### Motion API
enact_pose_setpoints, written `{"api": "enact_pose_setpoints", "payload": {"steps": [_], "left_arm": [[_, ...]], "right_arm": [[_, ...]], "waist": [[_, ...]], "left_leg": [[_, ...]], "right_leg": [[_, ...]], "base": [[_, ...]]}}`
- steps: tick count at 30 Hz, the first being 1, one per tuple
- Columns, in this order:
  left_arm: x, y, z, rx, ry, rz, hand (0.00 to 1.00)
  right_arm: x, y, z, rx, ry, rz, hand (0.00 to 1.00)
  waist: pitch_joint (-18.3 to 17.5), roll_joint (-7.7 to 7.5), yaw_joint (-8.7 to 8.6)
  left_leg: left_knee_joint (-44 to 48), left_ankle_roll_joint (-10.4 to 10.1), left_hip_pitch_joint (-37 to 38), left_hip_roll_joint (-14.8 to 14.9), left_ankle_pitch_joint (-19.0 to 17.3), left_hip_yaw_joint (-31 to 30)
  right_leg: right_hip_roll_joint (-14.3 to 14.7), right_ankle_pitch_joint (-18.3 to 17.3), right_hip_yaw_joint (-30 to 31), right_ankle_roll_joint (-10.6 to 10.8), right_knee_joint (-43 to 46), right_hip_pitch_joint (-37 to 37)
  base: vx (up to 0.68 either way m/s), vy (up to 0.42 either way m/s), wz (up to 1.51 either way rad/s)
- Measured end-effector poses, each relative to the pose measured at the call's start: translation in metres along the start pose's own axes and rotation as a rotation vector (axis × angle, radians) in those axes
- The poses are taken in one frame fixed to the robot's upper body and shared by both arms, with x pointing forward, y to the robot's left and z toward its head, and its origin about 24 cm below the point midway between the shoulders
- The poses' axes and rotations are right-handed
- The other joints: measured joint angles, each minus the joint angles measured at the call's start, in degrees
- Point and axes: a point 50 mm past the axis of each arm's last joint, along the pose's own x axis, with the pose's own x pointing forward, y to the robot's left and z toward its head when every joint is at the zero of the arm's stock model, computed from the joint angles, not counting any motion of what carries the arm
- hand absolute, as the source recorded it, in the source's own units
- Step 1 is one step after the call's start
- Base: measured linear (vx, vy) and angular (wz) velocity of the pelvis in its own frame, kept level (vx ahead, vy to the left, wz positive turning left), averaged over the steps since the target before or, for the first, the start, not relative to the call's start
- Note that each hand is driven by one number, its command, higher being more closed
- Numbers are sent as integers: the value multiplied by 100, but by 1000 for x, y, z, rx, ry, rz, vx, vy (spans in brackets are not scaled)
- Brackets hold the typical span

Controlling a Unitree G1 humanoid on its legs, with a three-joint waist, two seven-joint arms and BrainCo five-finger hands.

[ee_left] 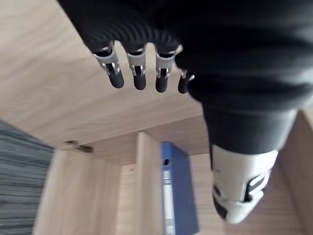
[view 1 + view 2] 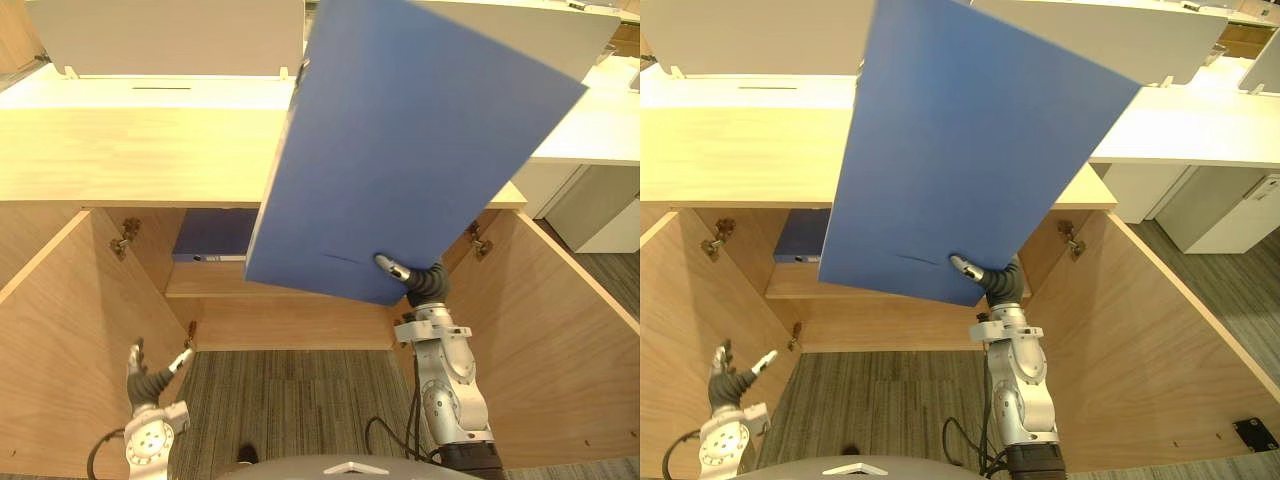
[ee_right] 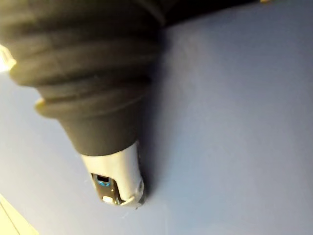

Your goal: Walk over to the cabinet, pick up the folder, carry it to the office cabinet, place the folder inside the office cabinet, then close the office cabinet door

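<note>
Placing looks to be the step in hand. The right hand [image 2: 422, 281] pinches the blue folder [image 2: 420, 140] at its near lower edge, thumb on its face, holding it tilted high before the open office cabinet [image 2: 130, 155]. The left hand [image 2: 150, 375] hangs low on the left, fingers loosely spread. The next move probably calls for lowering the folder onto the shelf [image 2: 290, 285] beside the blue binder [image 2: 212, 238].

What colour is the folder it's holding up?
The folder is plain blue, clearest in the left eye view.
</note>
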Motion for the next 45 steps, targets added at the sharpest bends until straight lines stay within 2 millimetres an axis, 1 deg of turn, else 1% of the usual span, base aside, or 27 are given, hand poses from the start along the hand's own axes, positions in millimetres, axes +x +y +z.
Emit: {"api": "enact_pose_setpoints", "payload": {"steps": [2, 5, 9, 11, 12, 13, 14, 15, 16, 17, 18, 19, 20, 21, 23, 24, 26, 27, 30, 32, 35, 37, 39, 40, 41, 43, 45], "left_arm": [[-4, 0, -29, 37, 126, -25, 0], [-7, 0, -57, 76, 265, -56, 0], [-14, 7, -77, 116, 362, -69, 0], [-15, 8, -81, 138, 378, -84, 0], [-14, 7, -82, 152, 386, -94, 0], [-14, 7, -83, 162, 391, -100, 0], [-12, 6, -81, 162, 385, -105, 0], [-8, 2, -76, 166, 367, -115, 0], [-6, 0, -73, 168, 356, -122, 0], [-1, -5, -67, 170, 333, -137, 0], [9, -16, -55, 167, 290, -161, 0], [12, -19, -49, 167, 272, -170, 0], [18, -27, -40, 166, 238, -187, 0], [22, -33, -32, 164, 213, -203, 0], [26, -38, -24, 159, 181, -213, 0], [28, -39, -22, 158, 172, -215, 0], [34, -43, -10, 150, 133, -226, 0], [35, -46, -7, 145, 124, -233, 0], [41, -56, 14, 115, 45, -264, 0], [36, -61, 36, 83, -67, -295, 0], [24, -74, 56, -7, -169, -337, 0], [22, -77, 64, -47, -199, -341, 0], [20, -80, 74, -85, -231, -345, 0], [19, -81, 76, -92, -239, -347, 0], [18, -83, 80, -110, -254, -348, 0], [17, -85, 88, -135, -277, -343, 0], [18, -88, 101, -164, -314, -338, 0]], "right_arm": [[-2, 1, -12, -62, 70, 42, 100], [-7, 2, -29, -162, 172, 97, 100], [-11, 8, -47, -287, 269, 194, 100], [-8, 14, -50, -362, 280, 259, 100], [-4, 17, -51, -410, 283, 302, 100], [-1, 19, -52, -450, 284, 334, 100], [3, 21, -52, -488, 279, 363, 100], [10, 24, -51, -539, 268, 408, 100], [13, 25, -51, -567, 264, 429, 100], [19, 27, -49, -609, 250, 456, 100], [29, 27, -44, -659, 228, 482, 100], [33, 26, -43, -676, 224, 484, 100], [41, 25, -41, -714, 212, 487, 100], [47, 22, -39, -743, 210, 486, 100], [53, 18, -35, -772, 206, 479, 100], [55, 17, -33, -779, 201, 476, 100], [67, 12, -26, -786, 185, 454, 100], [70, 10, -25, -783, 189, 440, 100], [81, -3, -15, -708, 182, 351, 100], [86, -15, -1, -622, 144, 263, 100], [93, -30, 23, -520, 52, 113, 100], [97, -31, 41, -454, -28, 56, 100], [107, -34, 62, -377, -114, -11, 100], [110, -35, 68, -359, -136, -32, 100], [115, -39, 79, -319, -178, -77, 100], [124, -43, 96, -255, -237, -127, 100], [140, -44, 119, -185, -296, -151, 100]], "waist": [[-13, -20, 13], [-1, -42, 42], [87, -65, 158], [204, -31, 161], [257, -49, 165], [365, 13, 169], [427, -6, 180], [541, -21, 196], [613, 39, 215], [715, -24, 221], [1020, 25, 241], [1116, 34, 239], [1358, 71, 244], [1554, 150, 249], [1738, 245, 232], [1796, 271, 229], [2069, 290, 196], [2107, 297, 199], [2402, 334, 224], [2497, 398, 264], [2632, 536, 362], [2655, 531, 369], [2674, 514, 377], [2675, 514, 391], [2676, 512, 420], [2691, 512, 441], [2801, 517, 449]], "left_leg": [[0, 0, -19, 8, 0, -26], [0, -4, -93, -2, -2, -152], [1, -29, -113, -7, -27, -157], [1, -29, -132, -10, -28, -157], [1, -28, -174, -12, -28, -158], [2, -28, -203, -12, -27, -158], [3, -31, -274, -3, -11, -155], [12, -35, -400, 6, 23, -134], [41, -36, -513, 12, 45, -133], [44, -11, -641, 17, 88, -129], [198, 37, -926, 24, 134, -153], [420, 82, -1135, 37, 84, -159], [865, 133, -1476, 84, -74, -167], [1257, 161, -1768, 139, -230, -211], [1724, 153, -2191, 227, -407, -263], [1834, 153, -2320, 247, -442, -278], [2213, 158, -2798, 294, -540, -281], [2300, 155, -2926, 300, -556, -283], [2714, 125, -3487, 319, -666, -301], [3061, 117, -3964, 350, -748, -330], [3440, 141, -4377, 418, -906, -360], [3597, 150, -4656, 440, -953, -354], [3758, 149, -4979, 477, -975, -357], [3810, 159, -5068, 491, -995, -367], [3920, 157, -5226, 506, -1002, -386], [4117, 207, -5490, 525, -1012, -448], [4244, 209, -5717, 529, -1011, -512]], "right_leg": [[7, 7, -10, 10, -18, 4], [10, 1, -142, -3, -63, 24], [7, -1, -143, -7, -75, 17], [2, 1, -144, -10, -78, 3], [1, 4, -142, -14, -78, -38], [1, 8, -137, -19, -73, -78], [1, 16, -126, -30, -48, -163], [8, 18, -84, -34, 57, -361], [13, 20, -73, -38, 120, -496], [20, 21, -49, -42, 233, -673], [19, 42, -40, -35, 445, -950], [10, 47, -38, -27, 537, -1094], [12, 49, -22, -24, 656, -1281], [29, 45, -31, -25, 765, -1429], [69, -10, -34, -27, 999, -1742], [76, -37, -36, -30, 1100, -1865], [61, -211, 7, -37, 1661, -2444], [50, -252, 14, -42, 1793, -2599], [-28, -469, 32, -43, 2443, -3275], [-85, -661, 27, -69, 2922, -3793], [-129, -821, 6, -105, 3302, -4175], [-142, -879, -3, -118, 3483, -4449], [-147, -913, -5, -124, 3652, -4772], [-148, -924, -5, -120, 3701, -4856], [-154, -929, -5, -81, 3810, -5017], [-160, -992, -36, -75, 3999, -5235], [-195, -1024, -139, -93, 4159, -5435]], "base": [[15, -1, 5], [-5, -8, 18], [-2, 0, 2], [0, 0, 0], [0, 0, 0], [-31, 15, 0], [-35, 19, -6], [-39, 18, -6], [-36, 23, -7], [-48, 21, 1], [-35, 15, 3], [-56, 5, 3], [-58, -3, 2], [-91, 1, 1], [-96, 11, 1], [-105, 10, -3], [-128, 5, -5], [-147, 4, -1], [-146, -4, 5], [-139, -23, 12], [-83, -4, 2], [-61, -6, 1], [0, 0, 0], [0, 0, 0], [42, -27, 2], [52, -28, 7], [60, -26, 10]]}}
